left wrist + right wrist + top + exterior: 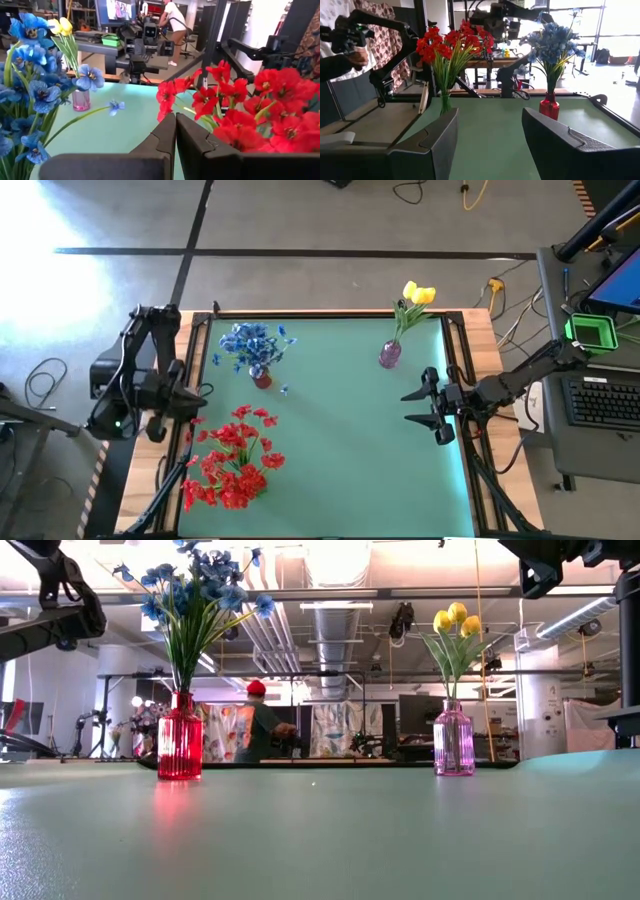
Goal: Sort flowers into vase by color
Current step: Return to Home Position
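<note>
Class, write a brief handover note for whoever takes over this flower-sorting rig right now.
Left gripper: shut, empty, at the left edge of the green table.
Right gripper: open, empty, at its right edge.
Blue cluster flowers stand in the ribbed red glass vase; yellow tulip buds in the purple glass vase; red cluster flowers in the green vase.
Sorting looks done; no loose stems in view.
Left: bring both grippers home.

Grey concrete floor (300,220), ceiling ducts (335,630) overhead, bright windows (615,25).
</note>
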Controlling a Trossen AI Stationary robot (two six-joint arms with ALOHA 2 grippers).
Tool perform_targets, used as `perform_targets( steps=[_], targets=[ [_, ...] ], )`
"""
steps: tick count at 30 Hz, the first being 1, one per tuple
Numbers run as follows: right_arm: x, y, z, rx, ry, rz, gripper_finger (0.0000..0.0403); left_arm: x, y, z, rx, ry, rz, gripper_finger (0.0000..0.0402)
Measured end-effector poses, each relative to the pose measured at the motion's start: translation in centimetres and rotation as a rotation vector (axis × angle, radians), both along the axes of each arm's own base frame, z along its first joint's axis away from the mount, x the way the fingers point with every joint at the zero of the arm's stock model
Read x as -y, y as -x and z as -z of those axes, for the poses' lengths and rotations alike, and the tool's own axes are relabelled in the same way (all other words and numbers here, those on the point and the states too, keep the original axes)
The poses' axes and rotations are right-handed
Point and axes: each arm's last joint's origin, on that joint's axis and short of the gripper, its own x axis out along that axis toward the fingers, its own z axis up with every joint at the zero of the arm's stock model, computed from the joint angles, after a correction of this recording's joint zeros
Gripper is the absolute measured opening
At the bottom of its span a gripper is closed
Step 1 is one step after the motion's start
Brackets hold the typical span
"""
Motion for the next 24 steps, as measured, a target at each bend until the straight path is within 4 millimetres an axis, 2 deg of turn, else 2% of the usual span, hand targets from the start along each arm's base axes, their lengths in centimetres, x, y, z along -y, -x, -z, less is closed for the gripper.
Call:
perform_targets(
  steps=[24],
  targets=[
    [0.0,0.0,0.0,0.003,-0.017,-0.001,0.021,0.7,0.0,5.8,0.046,-0.01,-0.045,0.0]
  ],
)
